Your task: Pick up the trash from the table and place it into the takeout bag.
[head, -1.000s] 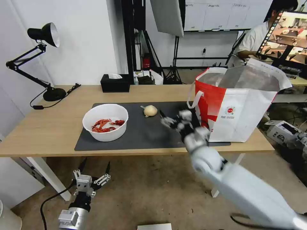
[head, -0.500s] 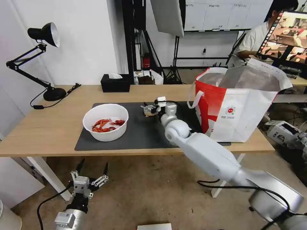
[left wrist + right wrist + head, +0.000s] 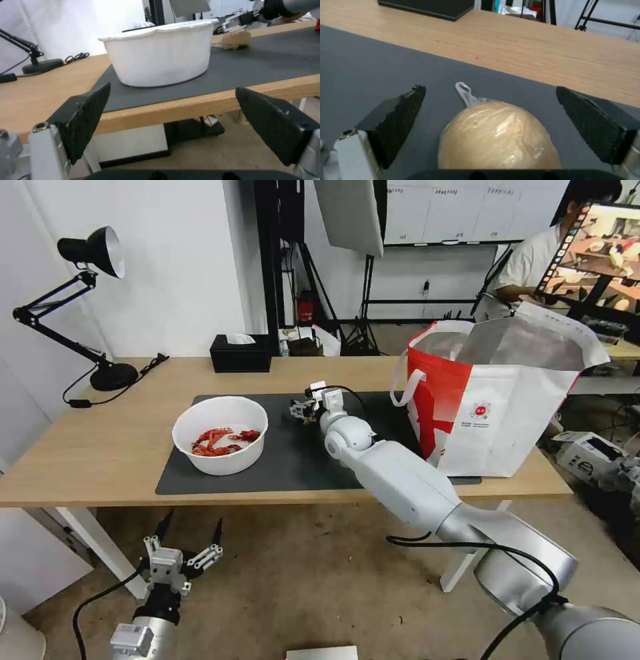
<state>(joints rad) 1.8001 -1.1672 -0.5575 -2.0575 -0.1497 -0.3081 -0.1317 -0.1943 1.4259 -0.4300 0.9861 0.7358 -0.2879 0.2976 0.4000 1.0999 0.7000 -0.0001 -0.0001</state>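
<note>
On the light-wood surface (image 3: 113, 447) we see a dark mat (image 3: 293, 453), with the white bowl of crayfish shells (image 3: 220, 435) on its left part. Our right pincer (image 3: 486, 115) is spread wide around the wrapped beige lump (image 3: 498, 136), holding nothing. The takeout bag (image 3: 493, 400) stands at the surface's right end. Our left pincer (image 3: 180, 543) hangs open in front of the surface.

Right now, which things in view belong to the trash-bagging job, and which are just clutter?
Job:
- bowl of crayfish shells
- plastic-wrapped beige lump, between the open right end effector's fingers
- takeout bag
- desk with grey mat

Clutter:
- black tissue box
- desk lamp
- left end effector, parked open in front of the desk edge
</note>
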